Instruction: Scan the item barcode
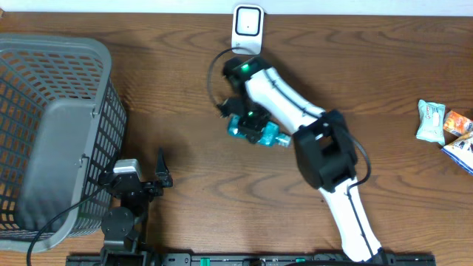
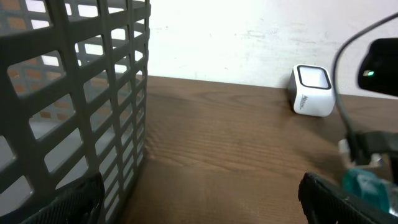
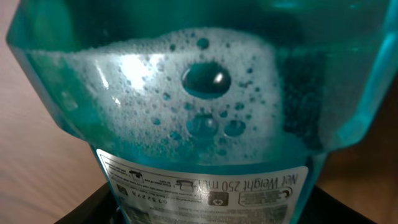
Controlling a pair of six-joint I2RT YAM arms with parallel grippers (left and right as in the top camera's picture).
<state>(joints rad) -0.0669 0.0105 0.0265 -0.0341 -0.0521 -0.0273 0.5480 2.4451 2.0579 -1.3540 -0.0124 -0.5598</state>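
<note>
Two arms share the wooden bench (image 1: 185,89), and only the right one is on the job. A grey plastic basket (image 1: 55,46) stands at the left edge. Nothing shows inside it from overhead, so it is probably there to take scanned goods.

The white right arm (image 1: 295,107) reaches toward the middle of the bench. Its right tool (image 1: 255,127) is set down over the teal bottle (image 3: 199,93), which sits near the centre, a little in front of the scanner. From the wrist, the bottle fills the space between the dark fingers, so the tool appears to be pinching it across the body. I cannot tell whether it rests on the wood or is just off it. Inside is clear teal liquid capped with white foam and a few large bubbles. The printed label reads upside down to this camera, with small digits along its lower edge, but the barcode bars are not plain to see.

The white scanner (image 1: 247,26) stands at the far edge with its window facing up. The label likely has to be carried up and turned to that window.

Three snack packets (image 1: 431,122) lie at the right edge, close together, probably waiting their turn. The left tool (image 2: 205,208) rests beside the basket, spread wide and holding nothing.
</note>
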